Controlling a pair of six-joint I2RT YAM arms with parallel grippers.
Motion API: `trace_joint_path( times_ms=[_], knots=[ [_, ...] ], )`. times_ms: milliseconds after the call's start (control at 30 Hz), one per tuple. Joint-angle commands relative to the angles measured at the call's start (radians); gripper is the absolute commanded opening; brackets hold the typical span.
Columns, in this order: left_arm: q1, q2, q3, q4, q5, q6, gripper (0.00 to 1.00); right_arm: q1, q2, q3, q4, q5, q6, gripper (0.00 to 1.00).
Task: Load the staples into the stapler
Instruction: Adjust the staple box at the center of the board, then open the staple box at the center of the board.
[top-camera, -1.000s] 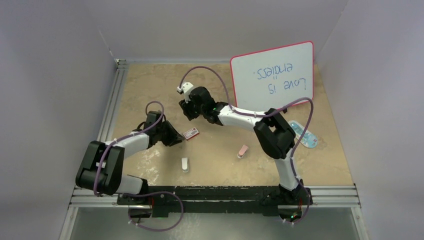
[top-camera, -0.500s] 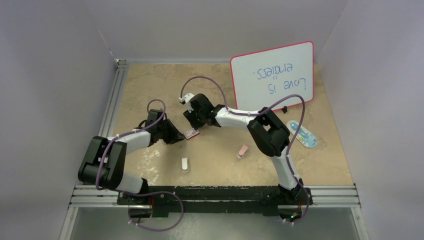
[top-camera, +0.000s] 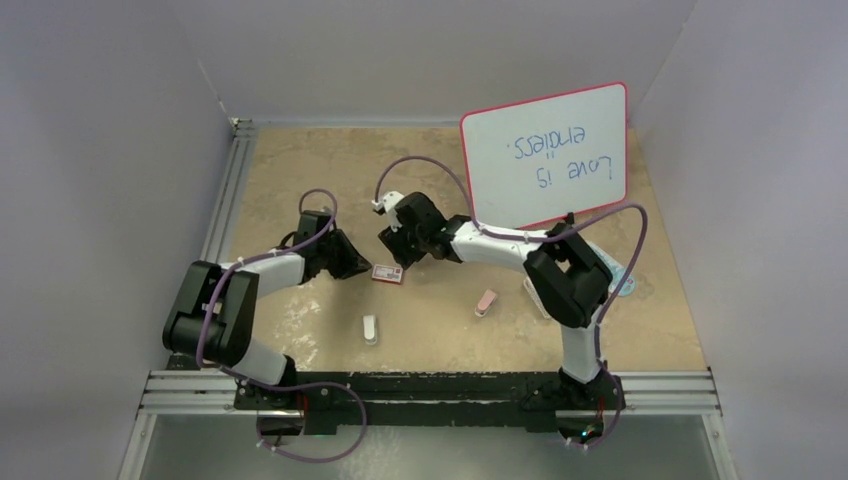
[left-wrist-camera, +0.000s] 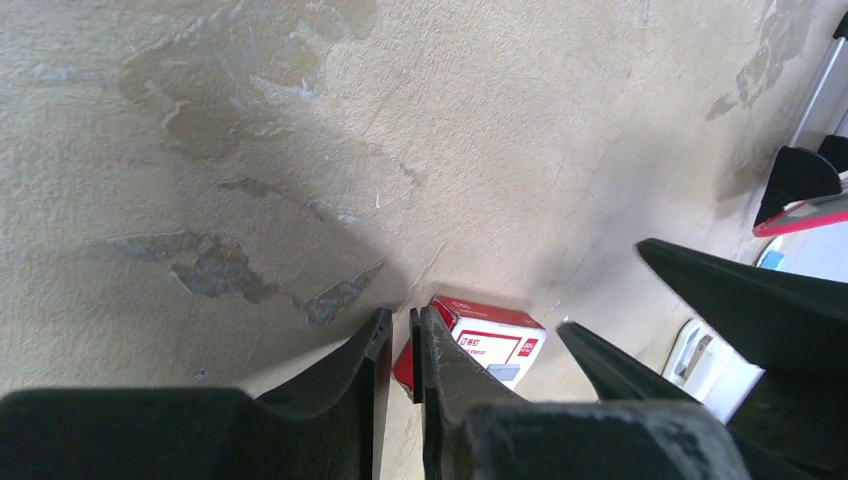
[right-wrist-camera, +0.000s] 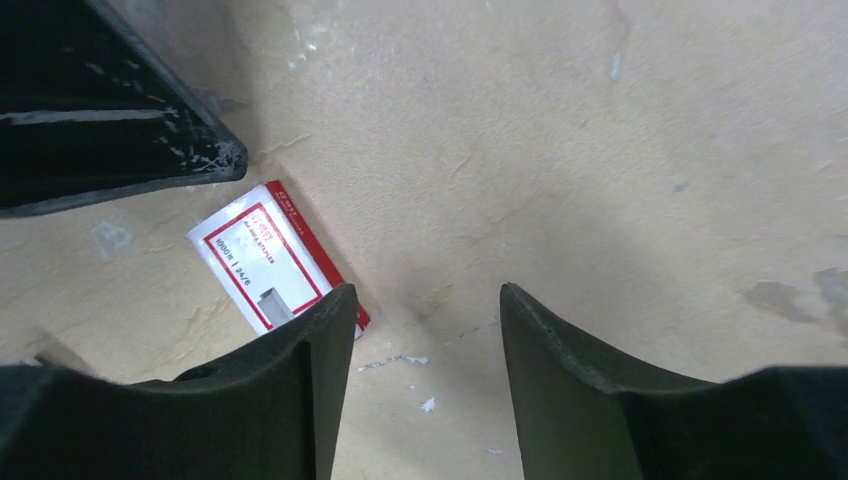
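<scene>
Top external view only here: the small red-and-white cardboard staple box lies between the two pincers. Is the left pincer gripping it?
Observer: No. In the left wrist view the left pincer is almost closed on nothing; the small red-and-white cardboard staple box lies just past its tips.
Operator: And the right pincer?
Observer: The right wrist view shows the right pincer open, the box beside one finger, not between them.

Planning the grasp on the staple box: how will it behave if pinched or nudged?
Probably light: the staple box is small cardboard, so a nudge would likely slide or spin it on the table. It lies flat on a broad face, so tipping or rolling seems unlikely. Thin card walls may crush under a hard pinch.
</scene>
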Motion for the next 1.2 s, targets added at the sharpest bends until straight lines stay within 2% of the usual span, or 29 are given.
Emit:
trace_joint_path(
  times_ms=[0,67,100,200,333,500,567,733,833,933,1033,1167],
  knots=[
    [0.016,-0.030,0.023,-0.039,-0.019,0.045,0.14,0.002,-0.109,-0.069,0.155,0.005,-0.105,0.61],
    [0.027,-0.050,0.021,-0.045,0.007,0.045,0.16,0.003,-0.138,-0.117,0.194,-0.066,-0.153,0.65],
    [0.049,-0.059,0.015,-0.030,0.081,0.045,0.19,0.002,-0.162,-0.156,0.216,-0.162,-0.204,0.69],
    [0.078,-0.059,0.007,0.015,0.184,0.036,0.26,0.010,-0.182,-0.216,0.250,-0.264,-0.317,0.71],
    [0.093,-0.044,0.003,0.045,0.253,0.030,0.39,0.026,-0.164,-0.235,0.273,-0.306,-0.423,0.73],
    [0.113,-0.017,-0.003,0.066,0.306,0.026,0.44,0.038,-0.086,-0.176,0.262,-0.319,-0.462,0.72],
    [0.115,-0.006,-0.003,0.071,0.313,0.026,0.44,0.047,-0.057,-0.158,0.261,-0.312,-0.471,0.70],
    [0.117,0.024,-0.006,0.082,0.349,0.042,0.36,0.060,-0.023,-0.160,0.273,-0.312,-0.492,0.64],
    [0.117,0.055,0.013,0.074,0.386,0.061,0.31,0.061,-0.012,-0.166,0.270,-0.319,-0.510,0.57],
    [0.117,0.066,0.020,0.062,0.406,0.065,0.30,0.060,-0.001,-0.158,0.234,-0.344,-0.524,0.51],
    [0.117,0.053,0.016,0.024,0.378,0.078,0.31,0.057,0.001,-0.168,0.234,-0.339,-0.543,0.48],
    [0.117,0.060,0.000,0.058,0.401,0.074,0.31,0.057,0.001,-0.173,0.253,-0.344,-0.547,0.45]
  ],
)
